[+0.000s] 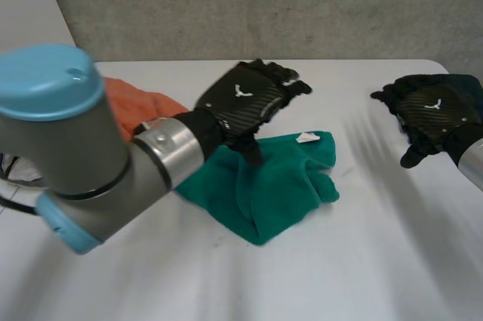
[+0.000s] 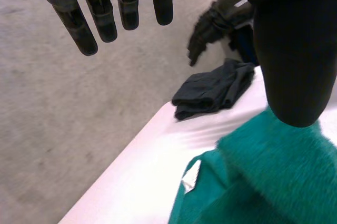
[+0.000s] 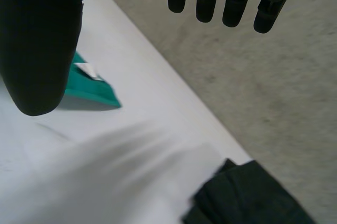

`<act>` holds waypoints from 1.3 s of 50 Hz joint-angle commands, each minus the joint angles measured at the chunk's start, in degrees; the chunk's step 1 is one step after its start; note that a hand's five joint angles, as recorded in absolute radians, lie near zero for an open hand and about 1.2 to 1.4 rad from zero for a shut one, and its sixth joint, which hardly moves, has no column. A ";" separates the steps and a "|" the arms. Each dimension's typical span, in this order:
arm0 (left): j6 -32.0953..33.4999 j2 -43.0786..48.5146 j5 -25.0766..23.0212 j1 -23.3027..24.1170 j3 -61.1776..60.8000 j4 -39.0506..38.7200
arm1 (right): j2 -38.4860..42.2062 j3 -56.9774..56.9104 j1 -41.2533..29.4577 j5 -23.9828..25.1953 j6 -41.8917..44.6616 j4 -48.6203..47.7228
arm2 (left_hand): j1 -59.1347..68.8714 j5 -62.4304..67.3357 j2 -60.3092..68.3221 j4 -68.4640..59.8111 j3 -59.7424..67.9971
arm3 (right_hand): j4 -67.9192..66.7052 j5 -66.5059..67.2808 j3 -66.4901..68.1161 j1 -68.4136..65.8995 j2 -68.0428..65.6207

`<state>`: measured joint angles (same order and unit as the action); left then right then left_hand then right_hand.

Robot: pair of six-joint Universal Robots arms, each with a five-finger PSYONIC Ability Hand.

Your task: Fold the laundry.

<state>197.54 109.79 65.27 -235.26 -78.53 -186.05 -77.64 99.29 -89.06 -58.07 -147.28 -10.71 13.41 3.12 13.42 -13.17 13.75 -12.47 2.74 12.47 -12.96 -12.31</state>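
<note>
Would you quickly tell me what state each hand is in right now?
Left hand: open, fingers straight, over the green cloth, holding nothing.
Right hand: open, holding nothing, near the dark cloth.

Head high, wrists near, sharing teal cloth (image 1: pixel 279 177)

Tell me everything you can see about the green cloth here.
The green cloth looks fleecy and teal, lying loosely folded and rumpled near the middle of the white table. A small white tag shows at its far edge. The left hand is open above it, thumb pointing down at it; contact is unclear.
</note>
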 commanded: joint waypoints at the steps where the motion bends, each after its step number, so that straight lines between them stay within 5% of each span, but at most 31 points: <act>1: -0.93 -5.64 9.42 -1.78 -9.08 0.51 | 7.75 -6.82 -1.82 1.39 1.73 3.68 | -0.50 -0.22 -0.51 0.27 -0.85 | 2.47 -2.74 -2.47 2.96 2.31; 9: -1.01 -6.17 21.12 -1.95 -18.58 -0.19 | 18.13 -13.68 -8.41 3.40 8.41 4.30 | -0.84 -0.55 -0.85 0.60 -1.18 | 2.47 -2.74 -2.47 2.96 2.31; 17: -0.66 -4.51 21.21 -5.20 -19.64 -0.54 | 25.43 -16.76 -11.57 4.90 11.40 4.12 | -0.84 -0.55 -0.85 0.60 -1.18 | -3.31 3.04 3.32 -2.82 -3.47; 21: -0.40 -1.78 21.21 -7.31 -18.94 -1.15 | 27.80 -18.78 -13.42 4.55 10.79 3.77 | -0.67 -0.38 -0.68 0.43 -1.01 | -35.36 35.10 35.37 -34.87 -35.53; 23: -0.31 -0.90 21.13 -8.45 -18.68 -1.42 | 27.98 -19.40 -13.86 4.46 10.79 3.77 | -0.50 -0.22 -0.51 0.26 -0.85 | -67.31 67.04 67.32 -66.82 -67.48; 35: 0.48 8.68 20.95 -12.94 -11.92 -6.16 | 19.12 -14.31 -13.07 1.92 10.43 4.29 | 0.34 0.62 0.33 -0.58 0.00 | -67.53 67.26 67.53 -67.04 -67.69; 47: 11.11 20.63 21.04 -14.00 -1.89 -5.37 | 8.04 -5.52 -11.84 2.00 10.43 4.47 | 6.55 6.84 6.54 -6.79 6.21 | -67.53 67.26 67.53 -67.04 -67.69; 55: 11.29 21.78 17.44 -13.56 0.75 -5.55 | 6.71 -3.67 -11.58 1.39 10.79 4.47 | 66.50 66.78 66.49 -66.73 66.15 | -67.53 67.26 67.53 -67.04 -67.69; 61: 11.64 21.25 17.17 -13.03 4.96 -6.25 | 6.45 -7.17 -9.91 -2.56 10.79 3.95 | 66.59 66.88 66.58 -66.83 66.25 | -67.53 67.26 67.53 -67.04 -67.69; 65: 10.85 18.98 17.52 -13.03 15.66 -8.97 | 6.89 -18.22 -10.61 -9.75 9.91 2.72 | 66.59 66.88 66.58 -66.83 66.25 | -67.53 67.26 67.53 -67.04 -67.69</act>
<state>209.16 131.13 82.45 -248.44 -73.84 -192.31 -71.22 92.07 -99.50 -60.28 -136.58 -6.59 66.45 55.94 68.29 -68.57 68.04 -68.57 56.81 68.22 -65.10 -67.47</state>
